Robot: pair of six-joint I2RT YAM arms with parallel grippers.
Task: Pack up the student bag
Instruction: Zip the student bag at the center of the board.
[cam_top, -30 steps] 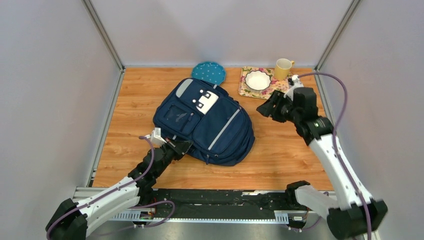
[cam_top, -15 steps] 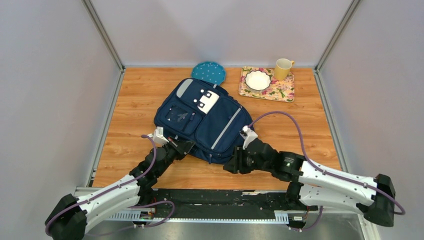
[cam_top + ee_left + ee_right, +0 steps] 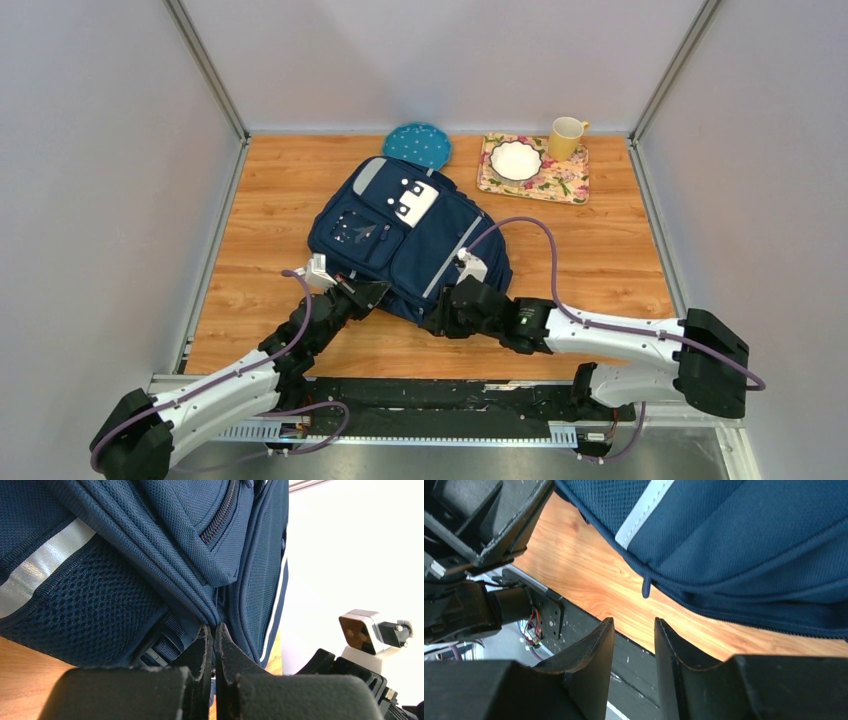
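Note:
The student bag [image 3: 405, 240], navy with a white patch and pale stripes, lies flat in the middle of the wooden table. My left gripper [image 3: 366, 294] is at its near left corner, shut on a fold of the bag's edge fabric [image 3: 215, 622]. My right gripper [image 3: 441, 311] is open and empty at the bag's near edge, low over the table. In the right wrist view its fingertips [image 3: 610, 630] stand apart just below the bag's seam [image 3: 744, 580]. A small dark zip pull [image 3: 646, 586] hangs there, a little above the gap.
A teal dotted plate [image 3: 417, 145] lies behind the bag. A floral tray [image 3: 573, 185] at the back right holds a white bowl [image 3: 516, 160] and a yellow mug [image 3: 566, 137]. The black mounting rail [image 3: 430, 395] runs along the near table edge. Walls enclose three sides.
My right arm has swung from near the tray at the back right down to the bag's near edge and shifted left along it. My left gripper has kept its hold.

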